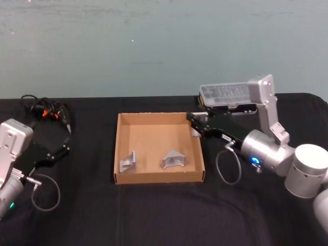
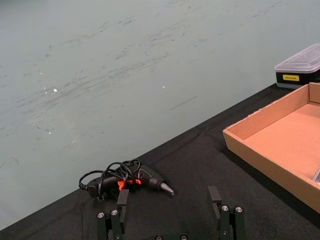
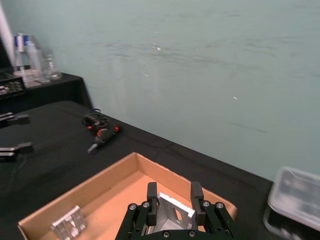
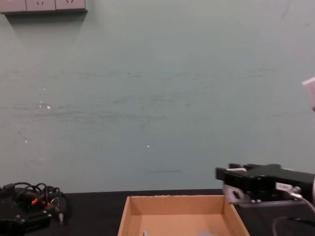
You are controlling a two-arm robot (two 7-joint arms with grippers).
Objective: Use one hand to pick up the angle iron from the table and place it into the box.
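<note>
My right gripper [image 3: 174, 194] is shut on a silver-grey angle iron [image 3: 173, 213], holding it above the far right corner of the brown cardboard box [image 3: 107, 180]. From the head view that gripper [image 1: 195, 125] hangs just over the box's right wall [image 1: 199, 148]. Two more angle irons [image 1: 128, 162] [image 1: 173, 160] lie on the box floor. In the chest view the right gripper [image 4: 229, 185] sits above the box's right rim [image 4: 231, 211]. My left gripper [image 2: 169, 210] is open with nothing in it, parked at the table's left [image 1: 59, 148].
A black tool with a coiled cord and orange marks [image 1: 45, 110] lies at the back left. A black organizer case with a clear lid [image 1: 228, 96] stands behind the right arm. The black table [image 1: 154, 215] has free room in front of the box.
</note>
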